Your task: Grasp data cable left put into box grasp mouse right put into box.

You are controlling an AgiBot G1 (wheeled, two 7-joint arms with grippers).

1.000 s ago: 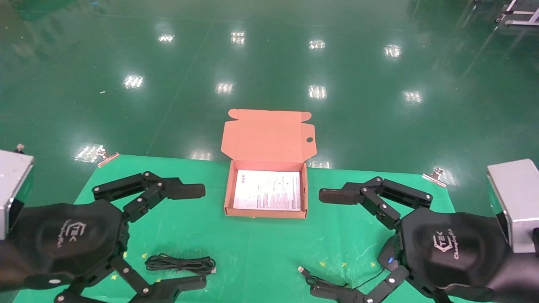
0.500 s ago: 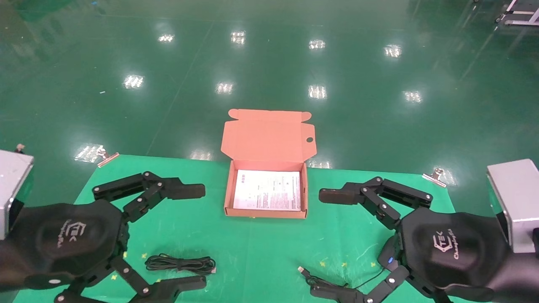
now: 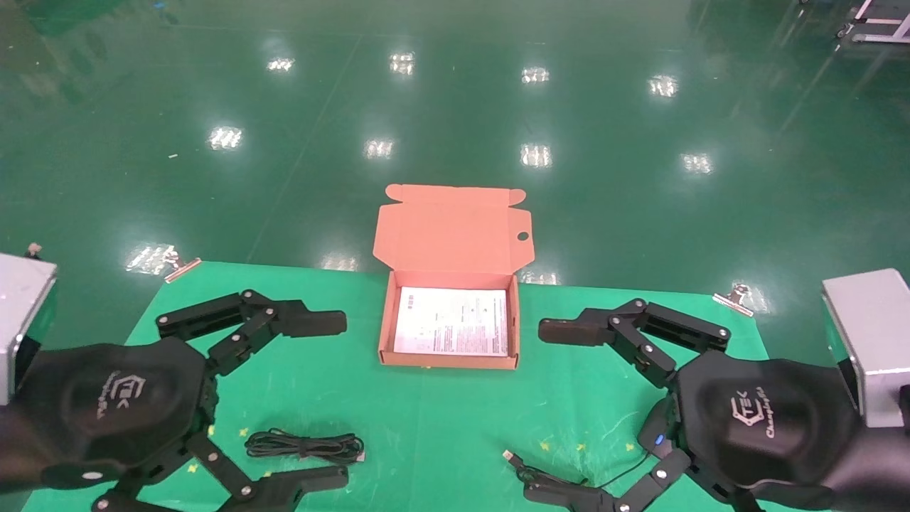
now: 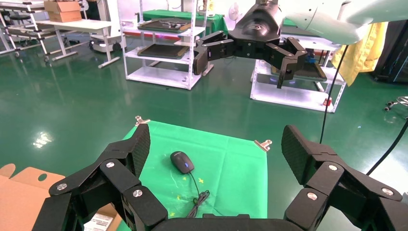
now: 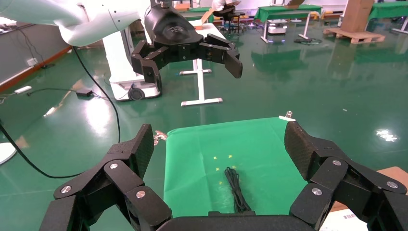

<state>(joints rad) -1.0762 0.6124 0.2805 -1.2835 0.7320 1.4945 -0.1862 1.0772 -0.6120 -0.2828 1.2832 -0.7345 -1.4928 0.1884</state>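
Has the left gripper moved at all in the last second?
No. The left gripper sits the same way beside the box, fingers open over the data cable.

Orange-brown box (image 3: 455, 235), black data cable (image 3: 304, 446), black mouse (image 4: 182, 161)

mouse (image 3: 655, 435) mostly hidden under right claw (image 3: 551, 409)

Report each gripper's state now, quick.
Left gripper: open, holding nothing, above the bundled thin black data cable.
Right gripper: open, holding nothing, above the small black oval mouse.
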